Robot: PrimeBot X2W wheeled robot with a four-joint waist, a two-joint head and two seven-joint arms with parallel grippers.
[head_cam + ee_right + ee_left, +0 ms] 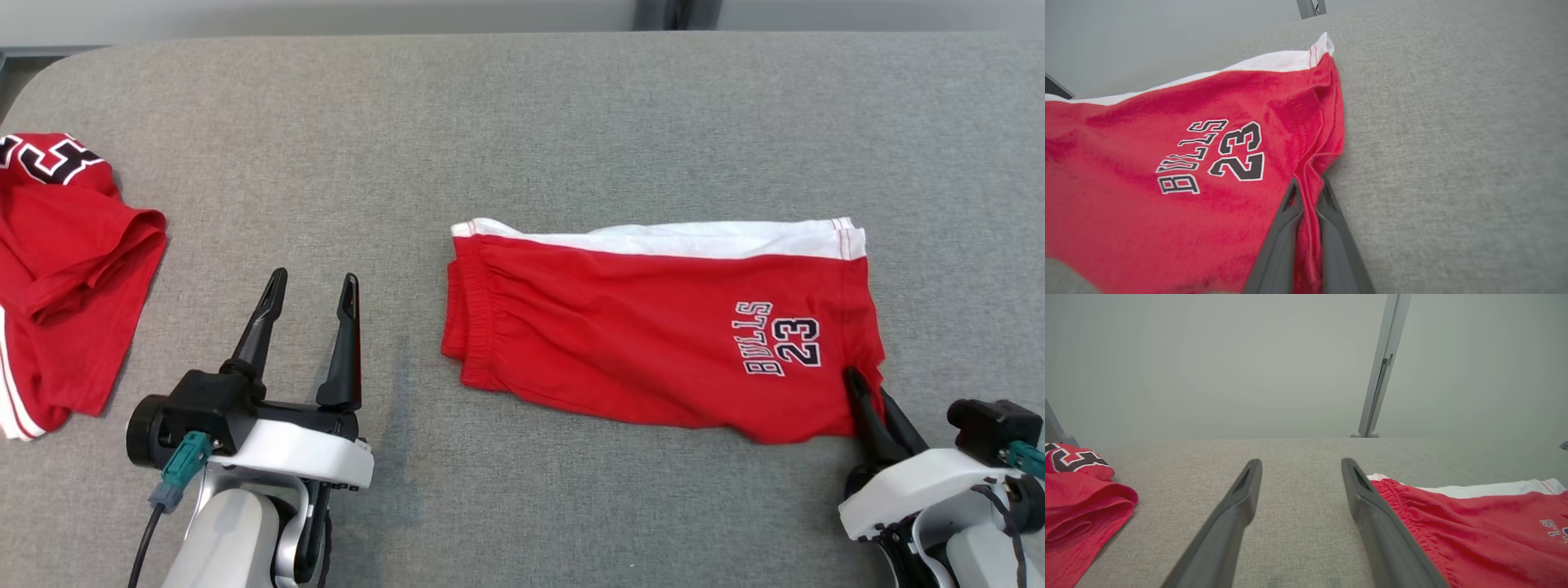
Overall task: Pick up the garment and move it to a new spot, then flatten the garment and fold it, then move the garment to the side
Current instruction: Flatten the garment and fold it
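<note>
The garment [637,335] is a pair of red shorts with a white band and "BULLS 23" print, folded in half and lying flat at the middle right of the grey table. My right gripper [867,390] is shut on the garment's near right corner; in the right wrist view a ridge of the red garment [1167,155] is pinched between the two dark fingers of that gripper [1308,188]. My left gripper [314,286] stands open left of the garment, holding nothing. The left wrist view has this gripper [1300,467] over bare cloth, with the garment [1474,522] just right of its right finger.
A second red garment [65,278], crumpled, lies at the table's left edge and shows as the crumpled red garment [1073,502] in the left wrist view. The grey table surface [522,131] stretches bare behind both. A grey post [1382,367] stands beyond the far edge.
</note>
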